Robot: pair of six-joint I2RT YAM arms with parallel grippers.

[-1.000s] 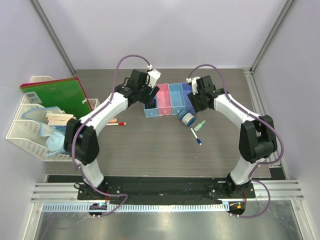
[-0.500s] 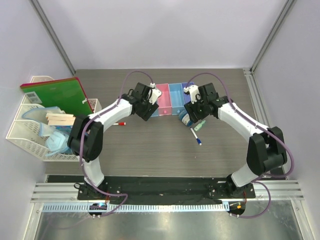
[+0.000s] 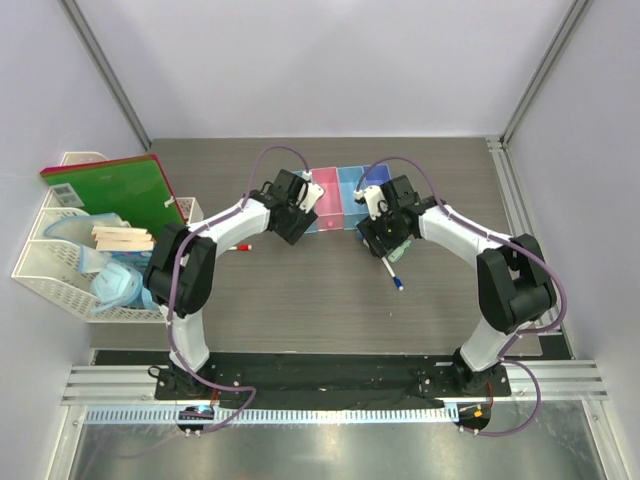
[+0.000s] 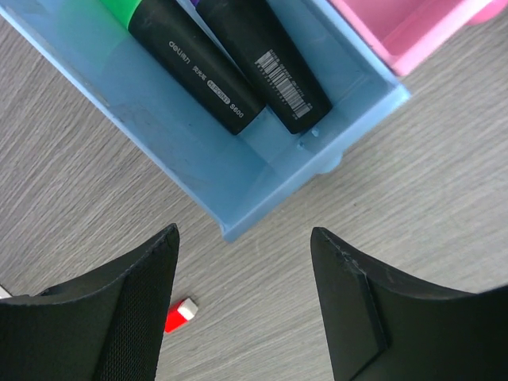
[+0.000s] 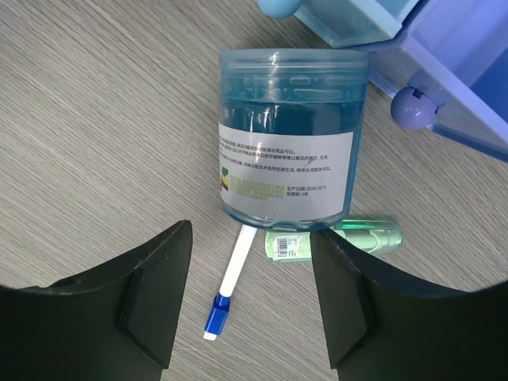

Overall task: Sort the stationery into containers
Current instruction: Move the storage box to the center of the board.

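Two black highlighters (image 4: 230, 67) lie in the left light blue bin (image 4: 238, 178) of the containers; the pink bin (image 3: 328, 196) adjoins it. My left gripper (image 4: 246, 302) hangs open and empty above the table just before that bin's near end (image 3: 296, 218). A red-capped marker (image 3: 240, 247) lies left of it. My right gripper (image 5: 250, 309) stands open above the round blue jar (image 5: 287, 139), touching nothing. On the near side of the jar lie a blue-capped white marker (image 5: 230, 282) and a small green bottle (image 5: 333, 238). From above, the right gripper (image 3: 384, 232) hides the jar.
The second light blue bin (image 3: 351, 190) and purple-blue bin (image 3: 375, 178) close the row. A white mesh organiser (image 3: 50, 275) at the left edge holds a green notebook (image 3: 115, 190) and wooden sticks (image 3: 120, 237). Grey walls surround the table.
My right gripper came away from the purple-blue bin, moved down and left over the blue jar, and opened wider. My left gripper drew back from over the light blue bin to its near end.
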